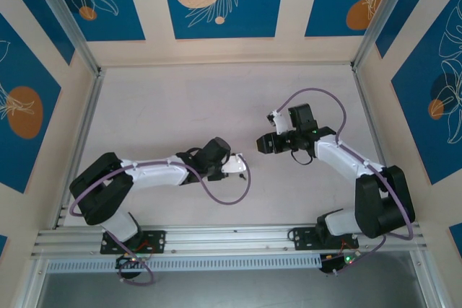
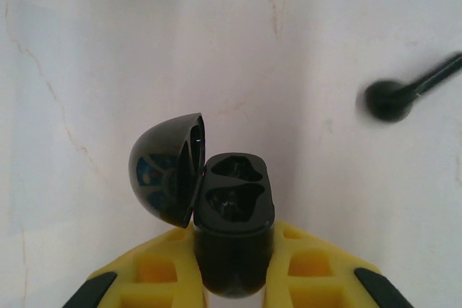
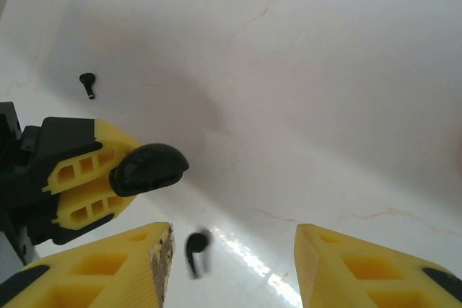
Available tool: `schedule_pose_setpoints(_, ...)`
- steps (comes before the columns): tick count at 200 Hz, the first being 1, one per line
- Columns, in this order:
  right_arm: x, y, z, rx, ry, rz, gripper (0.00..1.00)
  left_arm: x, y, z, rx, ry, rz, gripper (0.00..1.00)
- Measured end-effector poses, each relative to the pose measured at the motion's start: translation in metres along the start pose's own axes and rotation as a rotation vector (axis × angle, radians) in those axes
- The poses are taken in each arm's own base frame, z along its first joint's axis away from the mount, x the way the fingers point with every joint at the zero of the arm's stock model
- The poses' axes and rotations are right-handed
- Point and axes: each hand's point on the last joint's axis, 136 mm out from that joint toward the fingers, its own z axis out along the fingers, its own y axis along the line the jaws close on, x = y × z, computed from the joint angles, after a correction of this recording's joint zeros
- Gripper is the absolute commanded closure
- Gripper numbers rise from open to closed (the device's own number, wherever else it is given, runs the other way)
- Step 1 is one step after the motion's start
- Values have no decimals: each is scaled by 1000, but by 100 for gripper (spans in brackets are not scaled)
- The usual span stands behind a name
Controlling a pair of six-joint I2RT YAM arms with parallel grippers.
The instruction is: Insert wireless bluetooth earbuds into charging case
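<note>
So the right gripper [image 3: 231, 250]: chunky yellow jaws about half apart, nothing between them. A tiny black earbud with a short stem [image 3: 195, 249] sits just off the inner face of the jaw on the picture's left. It's blurred, so I can't tell if it's resting on the white marbled tabletop [image 3: 325, 70] or in the air.

The left gripper [image 2: 231, 234] is clamped tight on the lower body of the glossy black plastic charging case [image 2: 234, 192]. Its domed lid [image 2: 167, 171] is flipped open to one side and both moulded wells are bare. From the left wrist a blurred bud, probably the same one, shows up and to the right of the case, clear of it. A second earbud [image 3: 86, 83] lies on the table well apart, out past the left gripper.

My read: neither bud is seated, so this is the first insertion, and that near bud isn't gripped. Next move needs a fresh pinch on the bud, stem lined up with a well, then a gentle drop in.

Room-wise, the top view has the two grippers almost nose to nose mid-table, so that's the tight spot. The aluminium side rails [image 1: 81, 135] and the blue patterned walls [image 1: 29, 70] are well apart from the work, with plenty of bare table beyond.
</note>
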Motion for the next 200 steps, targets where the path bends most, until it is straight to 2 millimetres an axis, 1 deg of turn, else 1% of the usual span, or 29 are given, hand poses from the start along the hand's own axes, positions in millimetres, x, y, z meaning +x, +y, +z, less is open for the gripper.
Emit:
schedule_pose_setpoints(22, 7, 1, 2, -3, 58, 74, 52, -1, 4, -1, -19, -5, -19, 87)
schedule_pose_setpoints(44, 12, 8, 1, -4, 106, 118, 52, -2, 9, -7, -50, -31, -78, 87)
schedule_pose_setpoints(71, 22, 22, 3, 10, 196, 170, 52, -2, 17, -14, -85, -68, -197, 87)
schedule_pose_setpoints(88, 34, 31, 7, 47, 280, 192, 52, -3, 23, -17, -104, -95, -287, 87)
schedule_pose_setpoints(108, 47, 36, 13, 105, 371, 212, 52, 0, 26, -21, -123, -128, -389, 86)
schedule_pose_setpoints(149, 63, 30, 32, 238, 530, 224, 52, 18, 22, -33, -143, -188, -580, 86)
schedule_pose_setpoints(172, 75, 27, 46, 294, 614, 208, 54, 26, 22, -39, -157, -207, -644, 86)
schedule_pose_setpoints(200, 87, 26, 59, 340, 693, 176, 57, 29, 28, -48, -179, -242, -696, 86)
